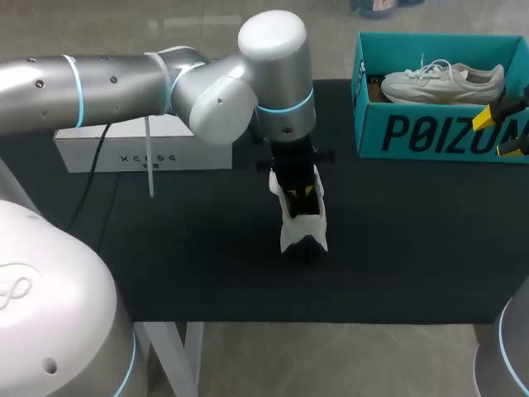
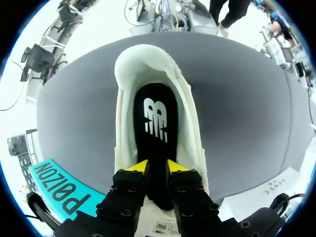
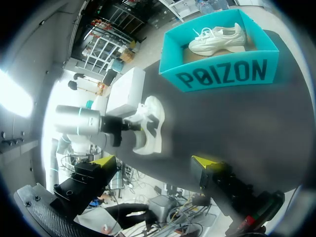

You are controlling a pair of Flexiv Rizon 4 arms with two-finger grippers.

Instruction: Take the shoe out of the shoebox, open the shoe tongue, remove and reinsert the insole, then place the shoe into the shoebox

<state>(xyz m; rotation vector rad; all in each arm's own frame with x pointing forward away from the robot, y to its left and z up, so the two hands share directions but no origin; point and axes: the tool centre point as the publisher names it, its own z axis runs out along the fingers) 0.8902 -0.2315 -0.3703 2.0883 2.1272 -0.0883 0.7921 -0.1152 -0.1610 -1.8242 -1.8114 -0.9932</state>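
A white shoe (image 1: 303, 219) stands on the black table mat, under my left arm, which reaches in to the middle. My left gripper (image 2: 157, 168) is inside the shoe's opening, its yellow tips a little apart over the front end of the black insole (image 2: 155, 118) that lies flat in the shoe (image 2: 148, 59). The teal shoebox (image 1: 438, 132) stands at the back right with a second white shoe (image 1: 442, 83) in it. My right gripper (image 1: 500, 132) hangs wide open and empty in front of the shoebox (image 3: 222, 74), well away from the shoe (image 3: 148, 126) on the mat.
A long white box (image 1: 140, 153) lies at the back left behind my left arm. A white cable tie and a black cable hang off that arm near it. The mat's front edge runs well in front of the shoe.
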